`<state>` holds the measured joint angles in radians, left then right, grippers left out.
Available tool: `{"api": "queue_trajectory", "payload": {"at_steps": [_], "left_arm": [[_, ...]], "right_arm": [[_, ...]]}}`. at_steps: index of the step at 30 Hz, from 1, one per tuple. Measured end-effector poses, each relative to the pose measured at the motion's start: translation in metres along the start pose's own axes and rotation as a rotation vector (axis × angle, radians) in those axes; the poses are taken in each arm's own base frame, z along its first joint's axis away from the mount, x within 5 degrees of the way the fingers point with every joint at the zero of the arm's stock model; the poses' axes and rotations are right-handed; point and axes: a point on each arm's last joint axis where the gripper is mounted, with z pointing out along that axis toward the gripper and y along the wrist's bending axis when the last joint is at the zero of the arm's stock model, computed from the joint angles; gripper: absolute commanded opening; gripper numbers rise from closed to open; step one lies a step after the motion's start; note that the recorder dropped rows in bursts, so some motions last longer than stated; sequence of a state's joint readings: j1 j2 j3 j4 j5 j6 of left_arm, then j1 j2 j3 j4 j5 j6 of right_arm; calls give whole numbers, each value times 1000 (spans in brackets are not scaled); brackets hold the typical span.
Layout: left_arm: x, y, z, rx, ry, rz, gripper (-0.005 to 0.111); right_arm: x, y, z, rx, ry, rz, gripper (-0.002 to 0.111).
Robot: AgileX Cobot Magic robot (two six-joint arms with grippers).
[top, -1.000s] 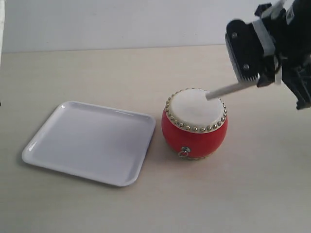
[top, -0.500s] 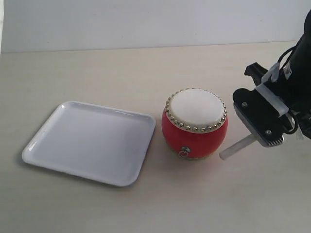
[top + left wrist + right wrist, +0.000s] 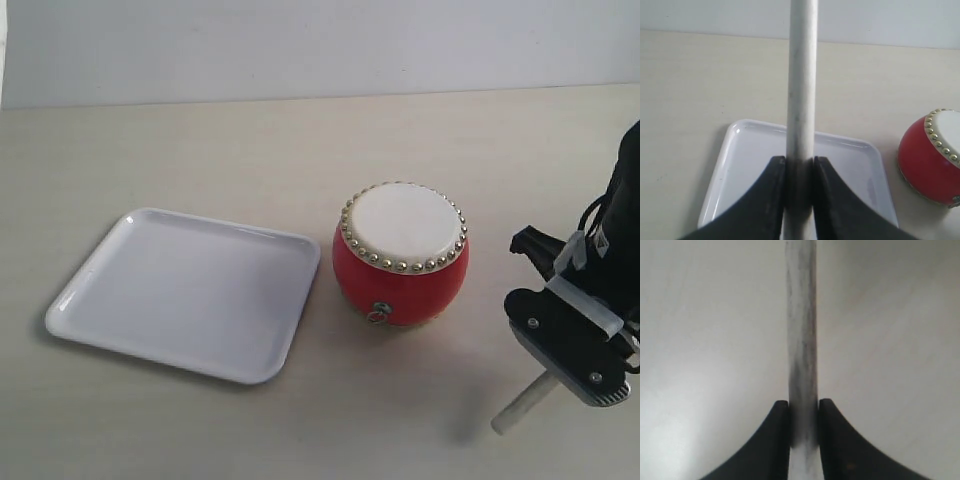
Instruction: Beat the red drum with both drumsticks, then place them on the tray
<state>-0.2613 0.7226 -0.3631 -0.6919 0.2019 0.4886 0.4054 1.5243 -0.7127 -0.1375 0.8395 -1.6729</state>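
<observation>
both arms grip firmly: my right end effector (image 3: 565,365) slants its drumstick (image 3: 520,405) toward the counter (image 3: 300,420), right of the red drum (image 3: 400,285); the tray (image 3: 190,290) lies beyond the drum, nearer my left end effector (image 3: 800,167), whose drumstick (image 3: 802,75) points over it.

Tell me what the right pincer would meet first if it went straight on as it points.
Probably the table, with the tip of the drumstick it grips touching first. The right pincer slants down, clear of the red drum; depth is uncertain.
</observation>
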Motion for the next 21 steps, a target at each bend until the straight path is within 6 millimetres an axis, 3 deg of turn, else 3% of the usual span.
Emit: {"api": "queue_trajectory", "payload": {"at_steps": [10,21], "left_arm": [[-1,0,0,-4,-8,0,0],[-1,1,0,-6,-10,0,0]], "right_arm": [[-7,-15,12,89,-73,11,0],[-8,-23,12,172,-96,35,0]]}}
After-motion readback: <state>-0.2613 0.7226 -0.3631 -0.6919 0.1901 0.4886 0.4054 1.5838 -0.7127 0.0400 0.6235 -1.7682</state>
